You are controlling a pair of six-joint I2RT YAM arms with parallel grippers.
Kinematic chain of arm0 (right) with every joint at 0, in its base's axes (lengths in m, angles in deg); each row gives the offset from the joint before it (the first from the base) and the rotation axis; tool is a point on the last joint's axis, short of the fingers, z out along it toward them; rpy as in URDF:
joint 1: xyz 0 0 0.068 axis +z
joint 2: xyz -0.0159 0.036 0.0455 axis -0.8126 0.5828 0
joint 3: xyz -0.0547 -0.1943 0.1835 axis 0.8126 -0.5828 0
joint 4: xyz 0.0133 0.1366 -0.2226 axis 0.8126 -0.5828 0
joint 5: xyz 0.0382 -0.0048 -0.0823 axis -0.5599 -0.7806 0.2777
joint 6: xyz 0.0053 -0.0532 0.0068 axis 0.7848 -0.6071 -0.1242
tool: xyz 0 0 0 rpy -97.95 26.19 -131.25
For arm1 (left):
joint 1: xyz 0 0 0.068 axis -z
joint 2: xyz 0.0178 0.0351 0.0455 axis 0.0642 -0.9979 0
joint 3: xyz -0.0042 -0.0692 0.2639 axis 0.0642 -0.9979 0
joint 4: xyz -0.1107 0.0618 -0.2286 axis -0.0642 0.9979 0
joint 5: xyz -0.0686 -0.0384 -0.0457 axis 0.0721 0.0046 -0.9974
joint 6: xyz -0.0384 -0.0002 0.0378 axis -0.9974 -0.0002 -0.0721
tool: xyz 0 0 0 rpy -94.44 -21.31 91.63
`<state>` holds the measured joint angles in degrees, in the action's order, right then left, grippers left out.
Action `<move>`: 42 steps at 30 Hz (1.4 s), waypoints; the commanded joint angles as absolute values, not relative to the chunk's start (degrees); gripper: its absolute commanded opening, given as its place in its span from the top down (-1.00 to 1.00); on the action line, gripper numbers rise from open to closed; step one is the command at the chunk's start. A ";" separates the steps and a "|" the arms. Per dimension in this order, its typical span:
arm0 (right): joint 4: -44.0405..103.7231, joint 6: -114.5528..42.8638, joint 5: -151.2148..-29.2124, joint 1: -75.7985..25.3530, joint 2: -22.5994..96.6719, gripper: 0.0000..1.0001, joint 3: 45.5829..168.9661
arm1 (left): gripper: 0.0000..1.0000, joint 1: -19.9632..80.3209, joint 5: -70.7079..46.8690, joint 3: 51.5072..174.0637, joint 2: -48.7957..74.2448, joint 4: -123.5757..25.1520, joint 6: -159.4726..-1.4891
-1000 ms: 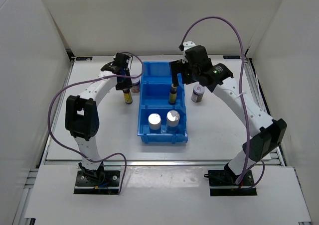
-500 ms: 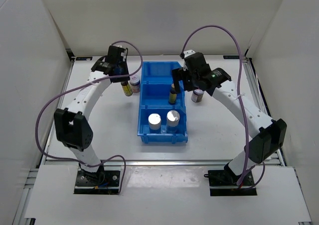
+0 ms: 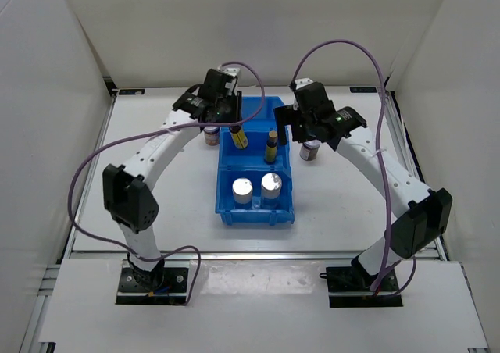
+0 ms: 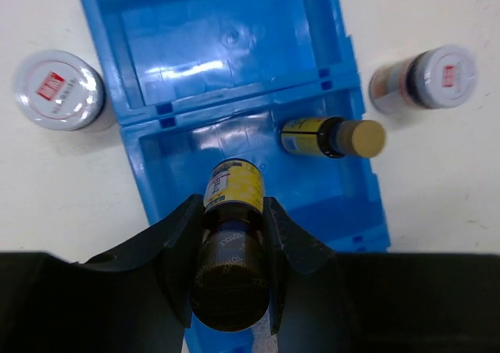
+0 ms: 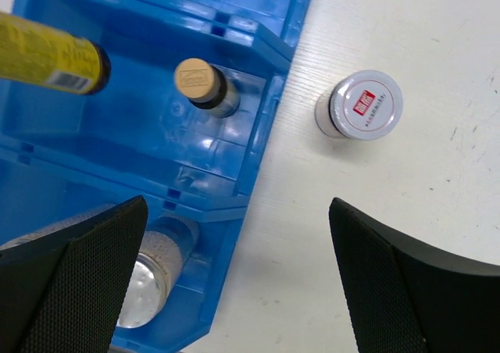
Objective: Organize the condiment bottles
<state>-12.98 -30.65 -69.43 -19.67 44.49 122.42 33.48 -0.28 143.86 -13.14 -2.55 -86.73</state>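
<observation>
Left wrist view: left gripper [image 4: 232, 212] is pinching a slim bottle [image 4: 233, 187] by its top end, hanging over the bin's [image 4: 141, 173] middle bay; its twin [image 4: 328, 137] is standing just ahead-right; right gripper [image 5: 234, 212] is hovering spread and empty, a jar [image 5: 366, 105] ahead-right. Bottle is probably light, rigid, slick like glass: grip firmly.

Robot lab test cell: plain white panels [image 3: 47, 95] boxing a white worktop [image 3: 172, 205] at 9, 12 and 3 o'clock, cabled left arm [image 3: 148, 154] and right arm [image 3: 383, 169] bolted at 6.
</observation>
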 commanded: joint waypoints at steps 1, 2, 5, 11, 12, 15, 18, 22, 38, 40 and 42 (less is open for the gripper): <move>-12.54 -28.51 -69.48 -22.43 42.79 -1.00 121.55 | 0.77 32.77 -3.13 145.12 -15.84 -3.43 -85.78; -12.54 -27.99 -69.48 -23.05 42.18 -1.00 121.03 | 0.77 33.29 -3.13 145.12 -16.63 -3.43 -85.78; -12.54 -27.98 -70.00 -24.81 41.56 -1.00 120.41 | 0.68 33.30 -3.22 145.65 -19.09 -3.43 -85.16; -12.54 -26.76 -68.26 -27.45 42.26 -1.00 119.36 | 0.39 33.30 -3.74 145.65 -22.44 -3.43 -85.16; -12.54 -26.75 -68.25 -28.15 42.26 -1.00 119.36 | 0.36 33.30 -3.75 145.65 -22.44 -3.43 -85.16; -13.68 -26.22 -70.79 -31.75 45.95 -1.00 119.36 | 0.11 33.30 -3.22 145.65 -23.05 -3.43 -85.16; -14.48 -26.22 -73.87 -35.18 50.08 -1.00 121.55 | -0.06 33.30 -2.69 145.12 -23.05 -3.43 -85.16; -14.48 -26.75 -76.06 -35.72 55.60 -1.00 124.36 | -0.26 33.30 -2.69 144.50 -23.58 -3.43 -85.16; -16.76 -29.65 -75.45 -36.77 71.09 -1.00 132.89 | -1.00 33.30 2.14 145.03 -10.49 -1.49 -84.02; -16.76 -29.12 -75.45 -37.38 72.49 -1.00 132.37 | -1.00 32.68 3.80 143.63 -7.86 -1.49 -84.02; -16.76 -29.12 -75.45 -37.39 73.37 -0.95 132.36 | -1.00 31.29 5.91 140.82 -6.45 -1.49 -84.55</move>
<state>-15.65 -28.73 -75.68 -36.77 72.60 131.23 32.85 1.99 143.14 -11.33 -2.12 -84.58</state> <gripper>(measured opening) 0.984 0.998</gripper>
